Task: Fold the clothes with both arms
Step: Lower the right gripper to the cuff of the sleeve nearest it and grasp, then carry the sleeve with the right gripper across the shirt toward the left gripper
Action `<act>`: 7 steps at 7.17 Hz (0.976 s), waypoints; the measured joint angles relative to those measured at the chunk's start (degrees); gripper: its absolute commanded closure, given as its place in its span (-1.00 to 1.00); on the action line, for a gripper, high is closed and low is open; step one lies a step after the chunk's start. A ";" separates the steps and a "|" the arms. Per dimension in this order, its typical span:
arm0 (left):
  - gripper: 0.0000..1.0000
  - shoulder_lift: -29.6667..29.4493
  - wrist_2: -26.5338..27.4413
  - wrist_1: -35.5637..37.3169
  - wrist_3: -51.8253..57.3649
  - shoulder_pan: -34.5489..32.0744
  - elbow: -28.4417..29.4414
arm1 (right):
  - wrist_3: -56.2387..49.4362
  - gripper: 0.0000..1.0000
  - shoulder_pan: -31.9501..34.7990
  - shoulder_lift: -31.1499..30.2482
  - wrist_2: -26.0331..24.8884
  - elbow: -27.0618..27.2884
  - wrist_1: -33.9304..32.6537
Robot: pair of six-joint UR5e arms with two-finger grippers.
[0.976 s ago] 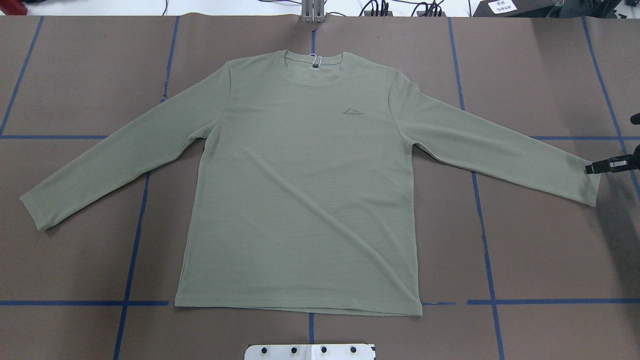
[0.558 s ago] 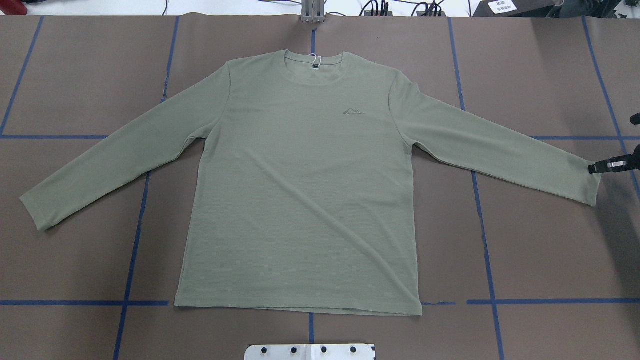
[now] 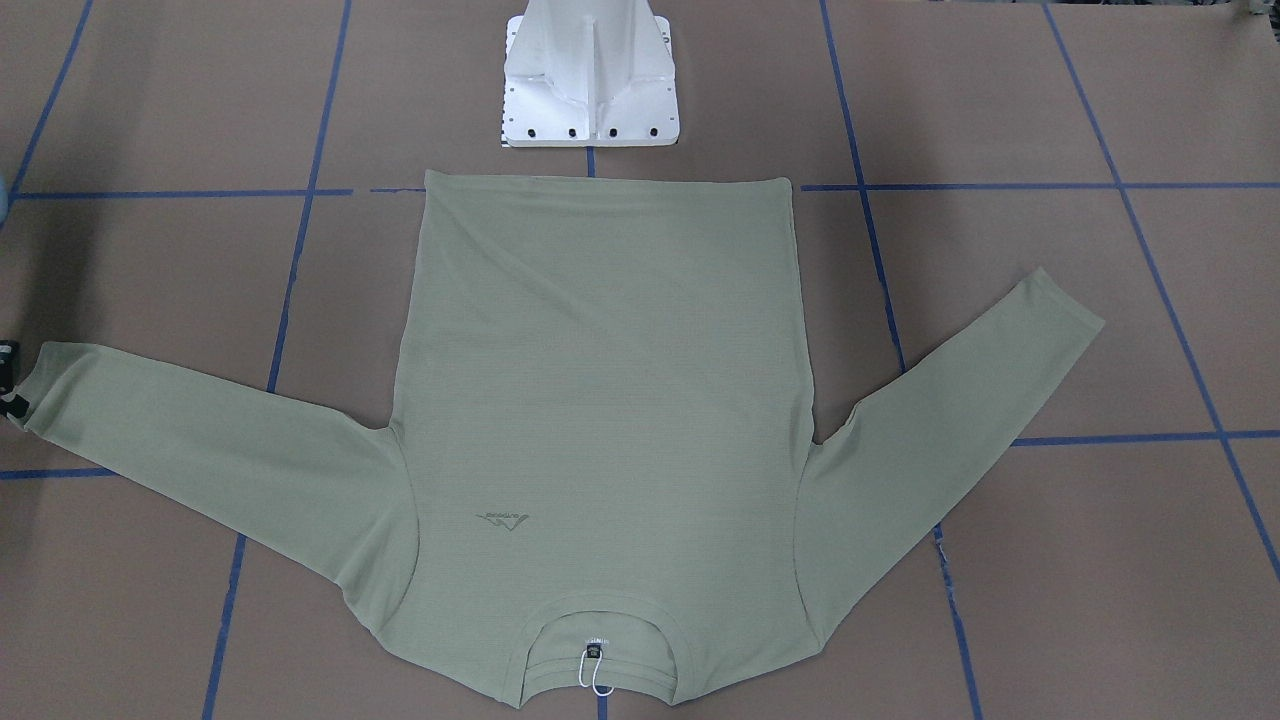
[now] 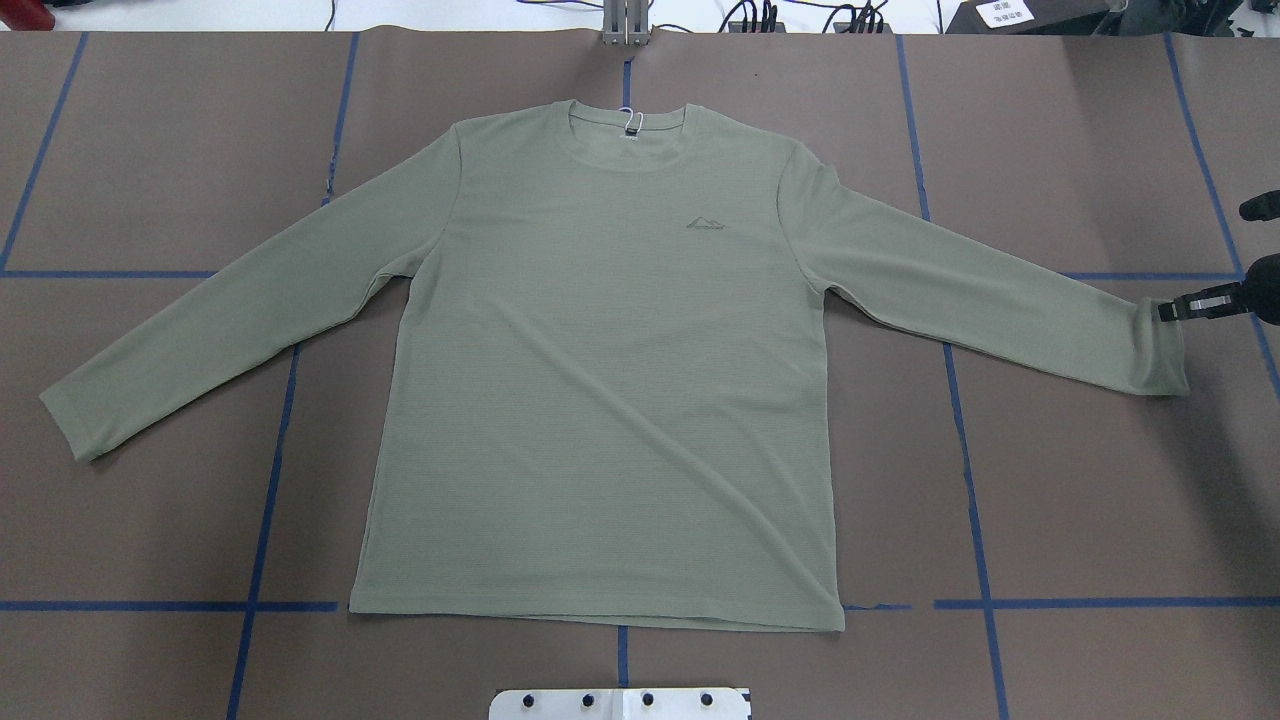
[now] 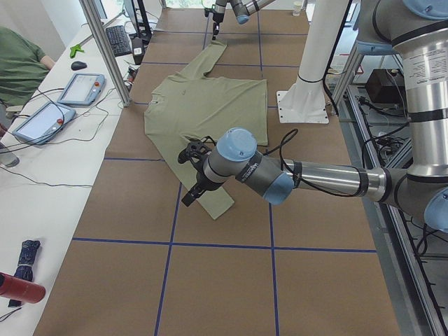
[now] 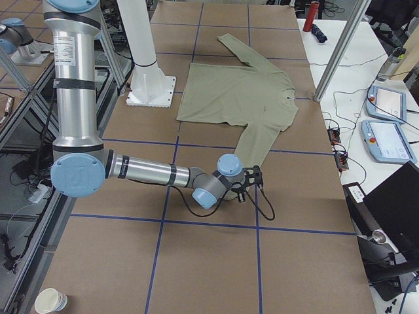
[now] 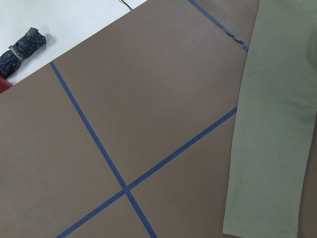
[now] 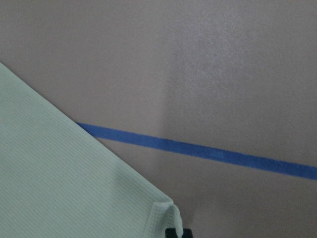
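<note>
The pale sage-green long-sleeve shirt lies flat and face up on the brown table, collar at the far side and both sleeves spread. My right gripper is shut on the cuff of the sleeve at the right edge of the overhead view. That cuff is bunched and slightly lifted. The right wrist view shows the pinched cuff corner. My left gripper hovers above the other sleeve's cuff. It shows only in the exterior left view, so I cannot tell whether it is open or shut.
The white pedestal base stands just beyond the shirt's hem. Blue tape lines cross the table. Teach pendants and cables lie on the side bench, where a person sits. A rolled dark cloth lies off the mat.
My right gripper has moved inward and toward the table's far side with the cuff. The sleeve end has shifted with it and bunched up. The rest of the shirt has not moved.
</note>
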 measured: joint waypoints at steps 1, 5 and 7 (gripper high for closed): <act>-1.00 0.00 0.00 0.04 0.00 0.04 0.15 | 0.55 1.00 0.07 0.06 0.06 5.26 -5.71; -1.00 0.08 0.00 0.07 -0.06 -0.01 0.36 | 3.84 1.00 -0.09 9.97 -0.80 31.23 -46.66; -1.00 0.15 0.00 0.12 -0.09 -0.01 0.36 | 12.18 1.00 -3.10 24.52 -3.83 33.75 -63.83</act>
